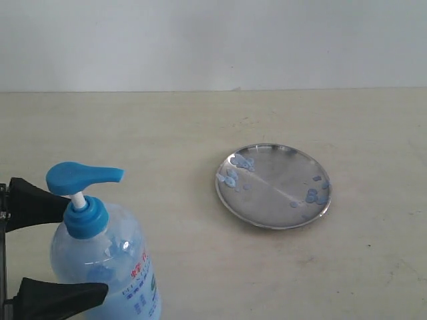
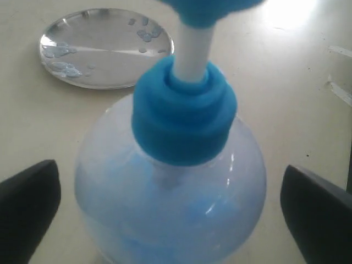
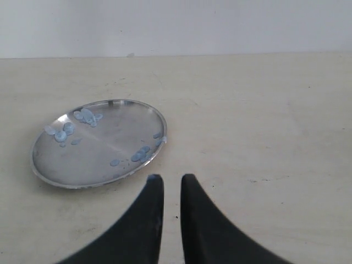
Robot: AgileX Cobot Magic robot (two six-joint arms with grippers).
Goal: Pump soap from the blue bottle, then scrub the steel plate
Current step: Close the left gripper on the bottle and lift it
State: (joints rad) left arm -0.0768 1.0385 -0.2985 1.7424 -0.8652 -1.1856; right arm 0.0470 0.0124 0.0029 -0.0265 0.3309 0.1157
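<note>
- Left gripper (image 2: 170, 166) stands wide open around the blue bottle (image 1: 107, 267). I see one black finger (image 2: 27, 212) on each side of the round body, and a strip of table shows between each finger and the plastic, so neither touches it.
- My bottle is clear plastic and stands upright. It has a bright blue pump head (image 1: 80, 177) on a white stem (image 2: 192, 52) above a blue collar (image 2: 184, 118), and a small printed label (image 1: 143, 280) low on its side.
- Pale blue soap (image 2: 165, 231) shows cloudy through the wall.
- The bottle stands well apart from the steel plate (image 1: 273, 187), to the plate's left and nearer the camera in the exterior view. The spout points towards the plate's side.
- That plate is round, shallow and shiny, and lies flat on the beige table (image 1: 133, 133). Small blue blobs (image 1: 240, 163) sit in two clusters by opposite parts of its rim.
- Right gripper (image 3: 170, 181) is nearly closed, with only a thin slit between its fingers. It holds nothing and hovers well away from the plate without touching it.
- A plain white wall (image 1: 200, 40) rises behind the table, beyond the plate.
</note>
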